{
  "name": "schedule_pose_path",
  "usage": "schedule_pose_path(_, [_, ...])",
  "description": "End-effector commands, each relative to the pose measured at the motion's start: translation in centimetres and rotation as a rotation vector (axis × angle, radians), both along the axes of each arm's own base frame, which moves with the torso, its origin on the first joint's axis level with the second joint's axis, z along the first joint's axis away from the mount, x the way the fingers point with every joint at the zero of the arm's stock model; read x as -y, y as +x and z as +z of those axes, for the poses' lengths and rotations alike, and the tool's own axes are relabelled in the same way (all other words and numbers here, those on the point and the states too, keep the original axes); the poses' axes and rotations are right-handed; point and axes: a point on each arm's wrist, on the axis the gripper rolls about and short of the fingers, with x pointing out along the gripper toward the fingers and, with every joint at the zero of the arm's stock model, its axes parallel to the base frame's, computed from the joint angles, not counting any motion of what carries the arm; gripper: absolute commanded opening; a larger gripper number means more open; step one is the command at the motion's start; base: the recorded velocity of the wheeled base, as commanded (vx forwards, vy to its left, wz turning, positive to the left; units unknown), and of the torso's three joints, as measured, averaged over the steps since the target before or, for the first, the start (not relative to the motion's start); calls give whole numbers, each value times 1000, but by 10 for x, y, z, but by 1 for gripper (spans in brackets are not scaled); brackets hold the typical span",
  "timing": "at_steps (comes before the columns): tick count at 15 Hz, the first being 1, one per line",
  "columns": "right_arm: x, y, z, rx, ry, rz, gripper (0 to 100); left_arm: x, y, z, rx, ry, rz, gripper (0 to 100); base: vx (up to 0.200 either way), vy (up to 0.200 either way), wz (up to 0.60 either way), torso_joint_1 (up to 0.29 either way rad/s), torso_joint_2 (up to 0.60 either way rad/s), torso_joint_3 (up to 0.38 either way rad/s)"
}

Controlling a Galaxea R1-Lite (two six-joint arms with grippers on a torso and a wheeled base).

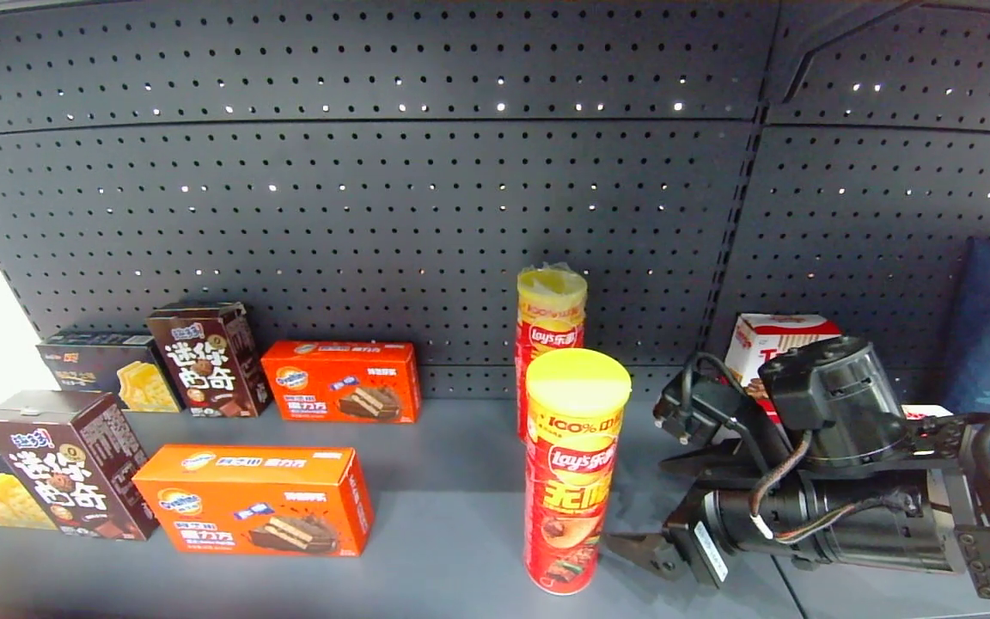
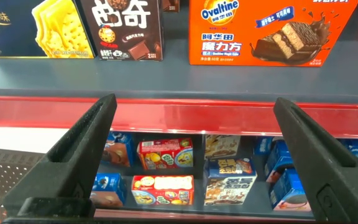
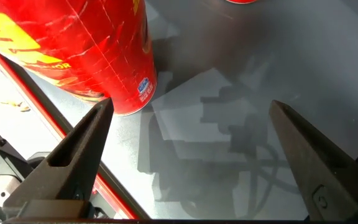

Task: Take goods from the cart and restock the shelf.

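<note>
The shelf is carrying orange boxes and brown boxes in two rows towards its left end, and two chip cans near its middle.

The front can is standing upright near the shelf's front edge, with its long axis vertical and its yellow lid on top. The rear can is standing directly behind it, close to the back panel, and the two are not touching.

The right gripper is lying low over the shelf, just to the right of the front can, pointing at the can's lower half. Its jaws are standing wide apart and are gripping nothing. In the right wrist view the front can is sitting beyond one fingertip and to the side of the gap, not between the fingers. It is close to that finger, but no contact is showing.

The left gripper is pointing nearly level in front of the red edge strip at the shelf's left part, jaws likewise spread and empty, well apart from both cans.

Judgement: the right arm is the nearer one. Any sideways sweep of the near finger is risking a push against the tall can, which is likely to tip easily.
</note>
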Motion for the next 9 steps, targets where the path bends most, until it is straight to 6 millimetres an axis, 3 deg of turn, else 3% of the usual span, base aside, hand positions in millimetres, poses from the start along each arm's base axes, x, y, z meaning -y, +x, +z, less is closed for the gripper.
schedule_pose_path(1, [-1, 0, 0, 0, 0, 3, 100, 0, 0, 0, -1, 0, -1, 100, 0, 0, 0, 0, 0, 0])
schedule_pose_path(9, [-1, 1, 1, 7, 2, -2, 100, 0, 0, 0, -1, 0, 1, 100, 0, 0, 0, 0, 0, 0])
